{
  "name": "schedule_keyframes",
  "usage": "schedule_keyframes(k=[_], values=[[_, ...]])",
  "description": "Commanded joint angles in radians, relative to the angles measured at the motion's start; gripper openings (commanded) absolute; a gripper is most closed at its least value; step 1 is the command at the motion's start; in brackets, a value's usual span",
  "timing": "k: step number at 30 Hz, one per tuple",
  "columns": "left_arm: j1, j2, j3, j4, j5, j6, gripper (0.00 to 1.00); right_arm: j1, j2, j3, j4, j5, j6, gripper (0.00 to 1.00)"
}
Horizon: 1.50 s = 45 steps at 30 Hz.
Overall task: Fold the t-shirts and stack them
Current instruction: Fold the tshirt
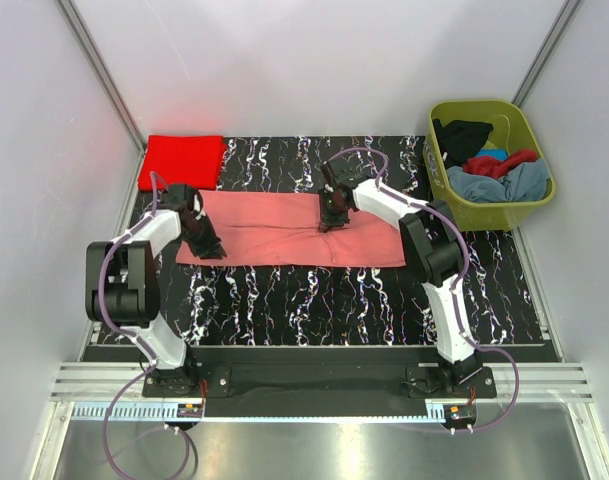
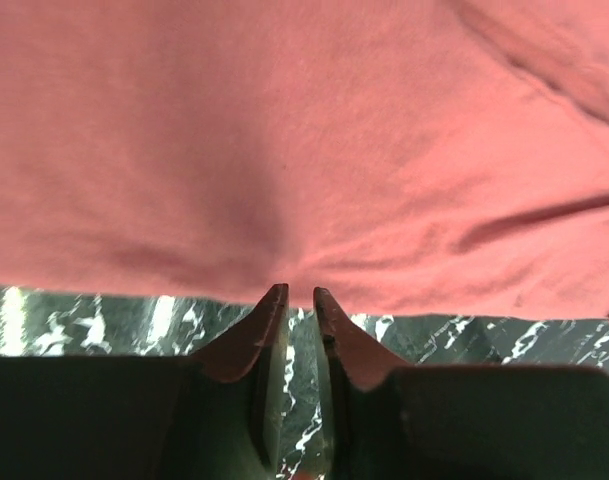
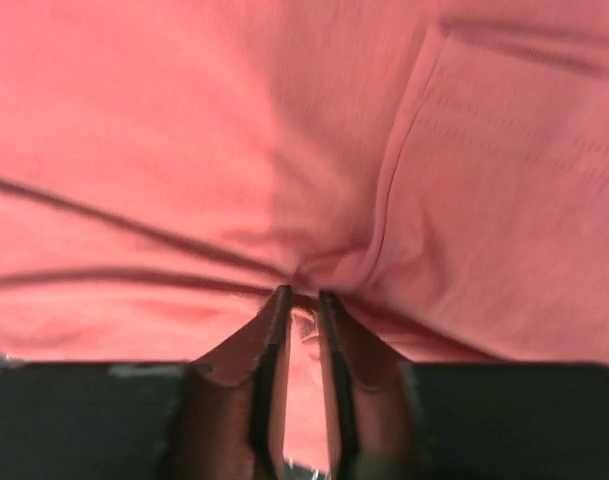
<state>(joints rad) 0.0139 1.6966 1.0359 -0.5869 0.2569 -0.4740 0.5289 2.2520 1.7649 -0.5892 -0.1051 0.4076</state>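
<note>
Salmon t-shirt point(image 1: 274, 245), flat on tabletop point(image 1: 334, 300). Left fingers point(image 2: 252, 335): slit apart at hem, tabletop showing between. Right fingers point(image 3: 246, 350): slit apart, cloth puckered at tips; hold unclear.

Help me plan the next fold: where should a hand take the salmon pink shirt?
Probably pinch the salmon pink shirt at the near corner of a short end, coming in from the near side. It lies flat as a long strip, so only its edges offer a lip.
</note>
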Motion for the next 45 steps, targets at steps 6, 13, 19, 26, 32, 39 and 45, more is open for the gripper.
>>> schedule_keyframes(k=[6, 13, 19, 26, 32, 39, 45], values=[[0.009, -0.114, 0.098, -0.016, -0.010, 0.032, 0.29, -0.009, -0.236, -0.028, -0.142, -0.015, 0.046, 0.55], [0.052, 0.023, 0.131, -0.004, 0.012, 0.017, 0.27, -0.102, -0.376, -0.243, -0.135, -0.007, 0.221, 0.60], [0.165, 0.104, 0.099, 0.001, -0.008, 0.024, 0.25, -0.257, -0.437, -0.460, -0.028, -0.024, 0.277, 0.34], [0.238, 0.127, 0.052, 0.010, -0.016, 0.043, 0.24, -0.334, -0.372, -0.556, 0.014, 0.061, 0.215, 0.29], [0.244, 0.031, 0.044, -0.013, -0.036, 0.054, 0.24, -0.339, -0.371, -0.533, -0.003, 0.085, 0.172, 0.29], [0.209, -0.083, 0.052, -0.004, 0.053, -0.026, 0.26, -0.331, -0.473, -0.472, -0.057, 0.050, 0.220, 0.39], [0.120, 0.026, 0.125, -0.001, 0.041, -0.014, 0.23, -0.282, -0.448, -0.420, -0.055, -0.013, 0.312, 0.18]])
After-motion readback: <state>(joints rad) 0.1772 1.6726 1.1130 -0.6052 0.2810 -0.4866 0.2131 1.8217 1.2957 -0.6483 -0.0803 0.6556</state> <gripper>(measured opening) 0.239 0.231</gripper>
